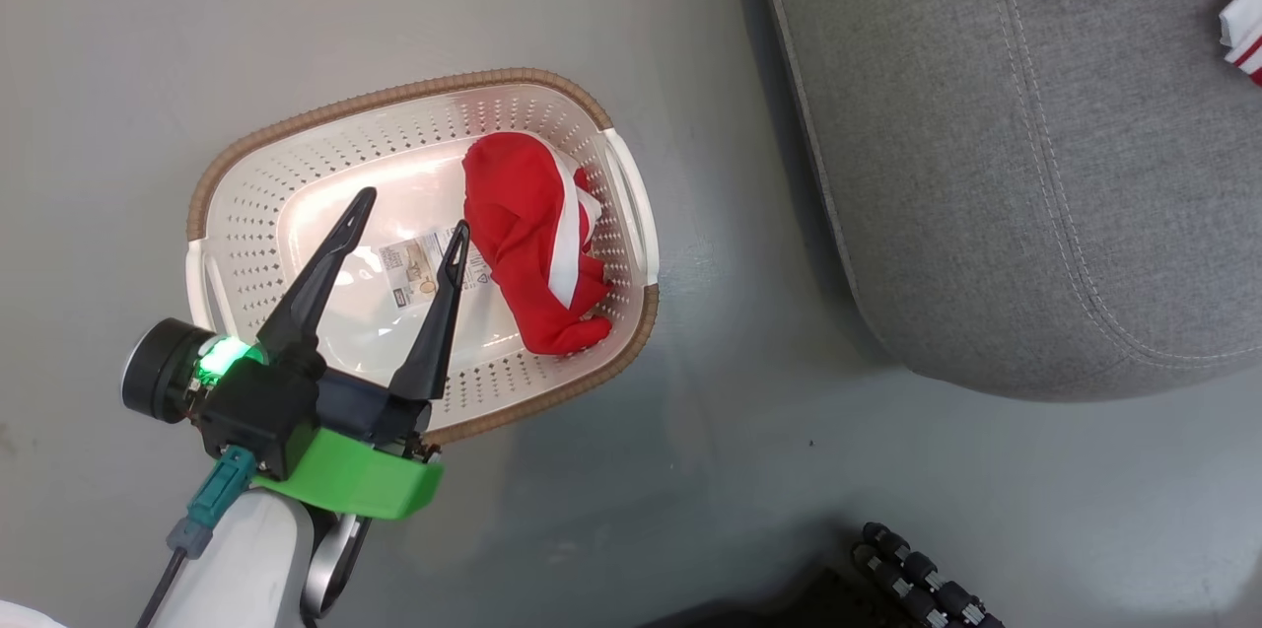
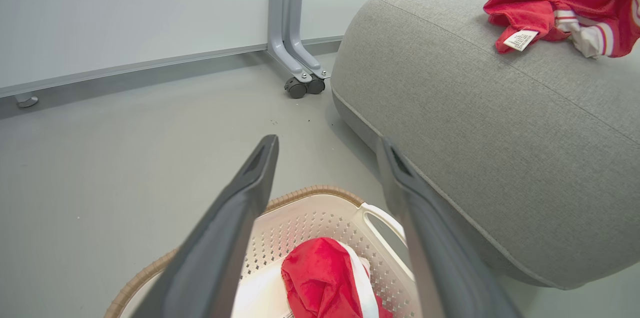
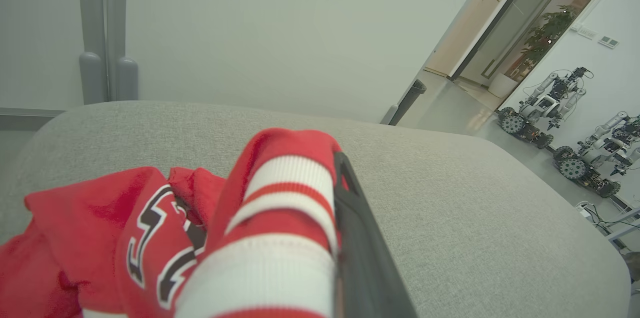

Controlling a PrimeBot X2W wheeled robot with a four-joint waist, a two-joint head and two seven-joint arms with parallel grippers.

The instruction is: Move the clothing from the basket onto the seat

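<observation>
The left gripper (image 1: 414, 212) hangs over the basket (image 1: 394, 98) with its fingers wide apart. One red garment (image 1: 527, 234) lies inside the basket. Beside the basket, on the grey seat (image 1: 986, 174), the right gripper (image 3: 341, 163) pinches the striped trim of the red numbered jersey (image 3: 150, 238).

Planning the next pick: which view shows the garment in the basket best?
Head view: the whole garment lies at the basket's right end, from above. Left wrist view shows part of it framed by the open left gripper. Right wrist view faces the seat.
</observation>
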